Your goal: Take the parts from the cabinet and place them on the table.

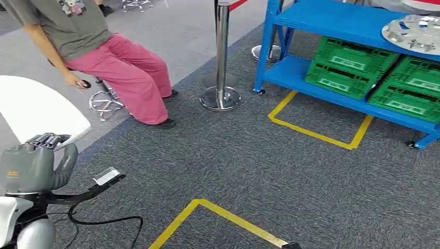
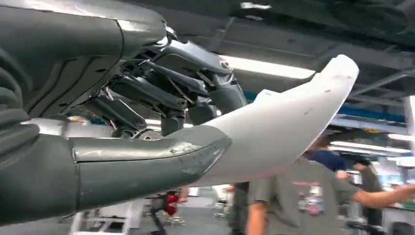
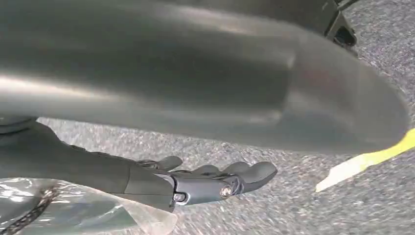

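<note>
Left hand (image 2: 147, 142) grips a white curved panel (image 2: 293, 127) at 1 end — looks light, stiff, slippery; right hand (image 3: 205, 183) — fingers extended, clear bag beside it, grasp unclear.

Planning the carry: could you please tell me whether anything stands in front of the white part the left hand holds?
Yes: a seated person is just beyond the white part gripped by the left hand; a chrome post stands farther right.

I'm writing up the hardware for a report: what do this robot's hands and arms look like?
The left hand has a matte grey cover with a small orange marking, a thick grey thumb and darker slim fingers with exposed linkages. Below it, the arm carries a black bracket and a black cable. The right hand has dark grey fingers with silver screws.
</note>
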You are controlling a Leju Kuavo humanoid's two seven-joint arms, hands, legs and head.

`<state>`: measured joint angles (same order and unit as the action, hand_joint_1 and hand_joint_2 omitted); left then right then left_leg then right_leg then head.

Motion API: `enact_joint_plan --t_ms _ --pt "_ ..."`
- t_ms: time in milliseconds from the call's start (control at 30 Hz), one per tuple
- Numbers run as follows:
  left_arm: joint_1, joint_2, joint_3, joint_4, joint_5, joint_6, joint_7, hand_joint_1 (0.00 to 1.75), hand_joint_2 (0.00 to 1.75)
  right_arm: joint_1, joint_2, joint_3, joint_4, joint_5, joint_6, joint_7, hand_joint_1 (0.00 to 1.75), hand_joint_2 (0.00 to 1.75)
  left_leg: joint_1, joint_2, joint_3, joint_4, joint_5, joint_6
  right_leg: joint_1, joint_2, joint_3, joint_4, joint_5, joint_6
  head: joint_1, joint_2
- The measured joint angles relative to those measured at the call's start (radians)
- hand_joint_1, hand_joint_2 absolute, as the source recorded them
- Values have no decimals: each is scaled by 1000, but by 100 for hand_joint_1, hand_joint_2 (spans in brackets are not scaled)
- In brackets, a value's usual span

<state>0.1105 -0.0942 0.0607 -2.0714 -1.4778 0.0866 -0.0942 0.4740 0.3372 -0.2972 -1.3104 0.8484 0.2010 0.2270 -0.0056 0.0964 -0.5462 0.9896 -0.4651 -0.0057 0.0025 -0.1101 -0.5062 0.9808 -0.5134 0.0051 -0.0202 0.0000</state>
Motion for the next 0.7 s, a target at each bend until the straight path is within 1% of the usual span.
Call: enact_joint_plan --t_ms 67,100,133,167,200,233,267,300,333,367,400,433,467,500,533,567,600,633,667,700 --pt "6 0 0 0 0 0 0 175 175 -2 0 0 0 1 0 0 0 0 -3 -22 -8 1 0 6 -1 -22 5 -3 -1 7 -1 0" --pt "8 0 1 -1 0 0 0 175 175 -4 0 1 0 2 1 0 0 0 -2 -39 -8 -5 3 14 0 -38 13 -5 -3 13 -2 0" --pt "9 1 1 -2 0 0 0 175 175 -6 0 1 1 3 1 0 0 0 7 -51 -2 -12 11 23 -5 4 2 2 -14 24 -1 0" --pt "5 0 2 -4 0 0 0 175 175 -5 0 1 1 3 2 -2 0 0 8 -61 -4 -12 13 28 -8 67 -8 35 -41 26 3 0" --pt "4 -2 0 -4 0 0 0 175 175 -5 0 1 1 3 3 -2 0 0 8 -75 -6 -12 14 33 -9 93 -39 107 -84 26 5 0" --pt "6 -5 0 -4 0 0 0 175 175 -2 0 0 2 3 3 -1 0 0 7 -88 -8 -12 15 35 -9 103 -78 192 -123 27 6 0" --pt "7 -5 0 -4 0 0 0 175 175 0 0 0 2 3 3 -1 0 0 7 -101 -10 -11 15 35 -9 107 -117 268 -150 28 7 0" --pt "8 -5 0 -4 0 0 0 175 175 1 0 -1 2 3 3 0 0 0 5 -117 -11 -10 16 36 -8 108 -144 314 -154 27 6 0" --pt "9 -6 1 -4 0 0 0 175 175 0 0 -1 2 3 2 0 0 0 5 -133 -10 -10 16 36 -8 109 -143 303 -133 25 6 0" --pt "9 -6 0 -4 0 0 0 175 175 0 0 -1 2 3 2 1 0 0 5 -150 -9 -9 17 35 -8 112 -121 248 -91 22 6 0" --pt "9 -7 0 -4 0 -1 0 175 175 0 0 -1 2 3 1 2 0 0 4 -165 -8 -8 17 34 -8 121 -81 159 -39 17 7 0" --pt "8 -8 0 -4 0 -1 0 175 175 0 0 -1 2 2 0 3 0 0 4 -179 -7 -7 17 33 -8 145 -40 70 5 10 6 0" --pt "8 -9 0 -4 0 -2 0 175 175 0 -1 -1 2 0 -1 3 0 0 5 -187 -8 -6 18 30 -10 199 -19 20 7 3 6 0" --pt "6 -10 0 -4 0 -3 0 175 175 2 -1 -1 2 -1 -2 3 0 0 2 -202 -14 0 16 23 -15 199 -10 -5 3 5 5 0" --pt "6 -11 0 -4 1 -3 -2 175 175 1 -1 -1 2 -2 -3 5 0 0 7 -212 -18 -3 20 15 -10 190 -11 -1 2 5 5 0" --pt "7 -12 0 -4 1 -3 -2 175 175 1 -1 -1 2 -2 -4 6 0 0 11 -222 -21 -5 22 8 -7 181 -7 0 2 2 6 0" --pt "8 -13 0 -4 1 -3 -2 175 175 1 -1 0 2 -3 -6 6 0 0 12 -235 -25 -7 27 -1 -5 169 2 -4 6 -3 5 0" --pt "8 -13 0 -5 2 -3 -2 175 175 -1 0 2 1 -4 -6 6 0 0 12 -226 -25 -1 23 -2 -14 153 6 -16 16 -10 6 0" --pt "6 -13 0 -5 2 -3 -2 175 175 0 0 1 1 -4 -6 5 0 0 9 -169 -36 22 4 -7 -13 141 9 -21 18 -13 1 0" --pt "3 -13 0 -5 2 -3 -2 175 175 2 0 2 1 -5 -5 5 0 0 10 -132 -64 81 -37 -14 -13 126 10 -21 16 -18 -8 0"
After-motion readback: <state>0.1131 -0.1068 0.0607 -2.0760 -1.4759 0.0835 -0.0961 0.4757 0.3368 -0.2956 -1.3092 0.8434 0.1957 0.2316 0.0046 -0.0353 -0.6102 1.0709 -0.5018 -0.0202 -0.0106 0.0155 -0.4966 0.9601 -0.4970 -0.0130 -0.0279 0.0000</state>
